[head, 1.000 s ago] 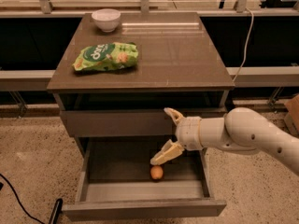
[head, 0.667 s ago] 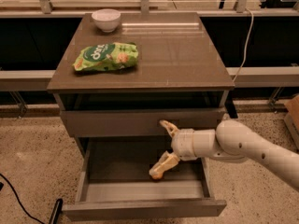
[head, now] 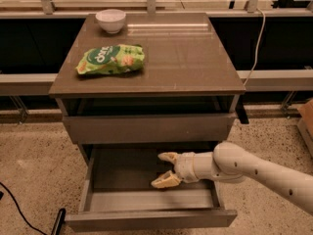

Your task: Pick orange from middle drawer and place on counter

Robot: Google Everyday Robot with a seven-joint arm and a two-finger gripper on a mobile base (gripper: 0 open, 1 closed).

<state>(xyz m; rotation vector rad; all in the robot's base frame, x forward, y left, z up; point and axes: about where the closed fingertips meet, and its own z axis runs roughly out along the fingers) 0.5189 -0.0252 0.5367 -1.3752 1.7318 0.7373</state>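
The middle drawer [head: 122, 173] is pulled out, showing its dark boxy inside. My gripper [head: 165, 169] reaches into it from the right, low over the drawer floor, with its two cream fingers spread open. The orange does not show; the spot where it lay is covered by my lower finger [head: 165, 181]. I cannot tell whether the finger touches it. The counter [head: 186, 58] is the glossy grey-brown top above.
A green snack bag [head: 111, 59] lies on the counter's left side and a white bowl [head: 111, 20] stands at its back left. The upper drawer front [head: 146, 128] hangs just above my arm. A black cable [head: 19, 210] runs on the floor at the left.
My gripper has moved left and down, deeper into the drawer. The orange, visible below the fingers a second ago, is now hidden behind the lower finger.
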